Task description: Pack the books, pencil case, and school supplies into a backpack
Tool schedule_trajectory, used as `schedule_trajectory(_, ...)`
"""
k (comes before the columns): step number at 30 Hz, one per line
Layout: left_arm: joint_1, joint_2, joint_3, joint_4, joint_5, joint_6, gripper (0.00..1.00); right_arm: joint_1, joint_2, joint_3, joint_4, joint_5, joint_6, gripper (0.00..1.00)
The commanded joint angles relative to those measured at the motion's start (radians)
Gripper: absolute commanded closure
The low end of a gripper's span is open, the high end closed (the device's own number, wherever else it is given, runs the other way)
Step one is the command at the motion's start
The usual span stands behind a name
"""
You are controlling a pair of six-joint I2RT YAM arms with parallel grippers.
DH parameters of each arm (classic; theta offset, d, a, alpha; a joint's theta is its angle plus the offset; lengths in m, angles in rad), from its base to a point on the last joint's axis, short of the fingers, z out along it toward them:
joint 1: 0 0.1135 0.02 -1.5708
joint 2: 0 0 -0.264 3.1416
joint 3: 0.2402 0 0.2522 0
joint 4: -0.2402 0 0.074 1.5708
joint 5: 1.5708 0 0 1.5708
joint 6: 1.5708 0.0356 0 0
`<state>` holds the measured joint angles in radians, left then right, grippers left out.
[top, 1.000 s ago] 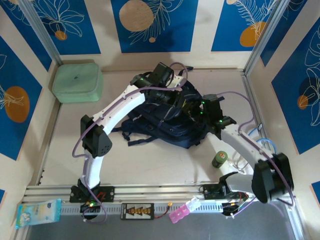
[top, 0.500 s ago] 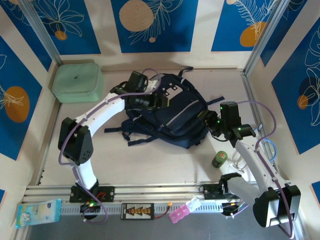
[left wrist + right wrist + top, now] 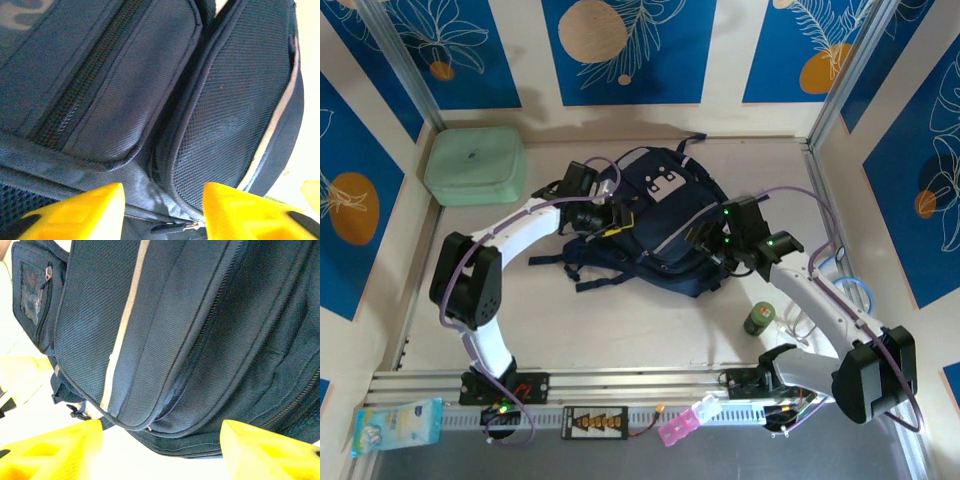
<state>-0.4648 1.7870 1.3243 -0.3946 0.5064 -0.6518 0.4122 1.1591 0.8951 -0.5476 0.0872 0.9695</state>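
Observation:
The navy backpack (image 3: 665, 225) lies flat in the middle of the table, grey-white patch up. My left gripper (image 3: 611, 224) is at its left side and stands open. In the left wrist view its yellow fingers (image 3: 90, 210) straddle dark fabric beside a mesh pocket (image 3: 240, 100), with a zip pull (image 3: 172, 227) lying between them, not pinched. My right gripper (image 3: 704, 243) is at the backpack's right edge, open wide. In the right wrist view it (image 3: 160, 440) faces the backpack's (image 3: 200, 315) zipped seams and pale stripe (image 3: 125, 320). The books and pencil case are out of view.
A mint-green boxy case (image 3: 475, 163) sits at the back left. A small green bottle (image 3: 758, 320) stands near the right arm's base. Dark straps (image 3: 580, 270) trail from the backpack's left. A pale-blue printed packet (image 3: 395, 425) and a pink item (image 3: 680, 428) lie on the front rail.
The left gripper pulled back from over the backpack to its left side, opening wider and then narrowing. The right gripper withdrew right, then came back to the backpack's right edge and opened.

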Motion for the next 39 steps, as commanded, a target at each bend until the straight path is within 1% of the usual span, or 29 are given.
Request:
schedule_trajectory(1, -0.003, 0.031, 0.000, 0.053, 0.072, -0.019, 0.60, 0.025, 0.013, 0.029, -0.019, 0.032, -0.005, 0.37)
schedule_trajectory(4, -0.006, 0.054, 0.012, 0.058, 0.101, -0.019, 0.61, 0.035, 0.026, 0.024, -0.012, 0.035, 0.000, 0.39)
schedule_trajectory(7, -0.010, 0.082, 0.023, 0.052, 0.132, -0.013, 0.65, 0.039, 0.043, 0.024, -0.002, 0.020, 0.002, 0.44)
schedule_trajectory(9, -0.015, 0.098, 0.032, 0.047, 0.151, -0.007, 0.65, 0.040, 0.053, 0.025, 0.002, 0.014, 0.000, 0.45)
schedule_trajectory(12, -0.024, 0.113, 0.041, 0.036, 0.152, 0.004, 0.66, 0.043, 0.067, 0.026, 0.008, 0.013, -0.002, 0.45)
schedule_trajectory(15, -0.027, 0.116, 0.046, 0.039, 0.162, 0.007, 0.69, 0.044, 0.087, 0.021, 0.021, 0.004, -0.006, 0.49)
schedule_trajectory(18, -0.029, 0.118, 0.040, 0.065, 0.190, -0.010, 0.77, 0.043, 0.117, 0.015, 0.045, -0.010, -0.013, 0.58)
schedule_trajectory(19, -0.029, 0.118, 0.035, 0.079, 0.204, -0.018, 0.83, 0.044, 0.129, 0.015, 0.049, -0.010, -0.017, 0.61)
schedule_trajectory(21, -0.029, 0.112, 0.027, 0.107, 0.233, -0.042, 0.99, 0.042, 0.153, 0.019, 0.053, -0.006, -0.024, 0.68)
schedule_trajectory(24, -0.032, 0.070, -0.001, 0.173, 0.267, -0.100, 1.00, 0.041, 0.179, 0.027, 0.058, 0.008, -0.040, 0.74)
schedule_trajectory(28, -0.031, -0.003, -0.038, 0.275, 0.280, -0.207, 1.00, 0.033, 0.196, 0.037, 0.047, 0.026, -0.061, 0.77)
schedule_trajectory(32, -0.029, -0.047, -0.079, 0.385, 0.277, -0.330, 1.00, 0.025, 0.183, 0.061, 0.012, 0.052, -0.080, 0.77)
schedule_trajectory(34, -0.029, -0.058, -0.102, 0.453, 0.272, -0.402, 1.00, 0.028, 0.158, 0.085, -0.024, 0.074, -0.089, 0.75)
schedule_trajectory(35, -0.030, -0.060, -0.110, 0.473, 0.268, -0.429, 1.00, 0.030, 0.143, 0.097, -0.042, 0.085, -0.093, 0.72)
schedule_trajectory(36, -0.029, -0.063, -0.117, 0.498, 0.262, -0.454, 1.00, 0.034, 0.126, 0.113, -0.066, 0.099, -0.094, 0.66)
schedule_trajectory(39, -0.030, -0.059, -0.117, 0.510, 0.240, -0.480, 1.00, 0.067, 0.075, 0.150, -0.104, 0.129, -0.102, 0.54)
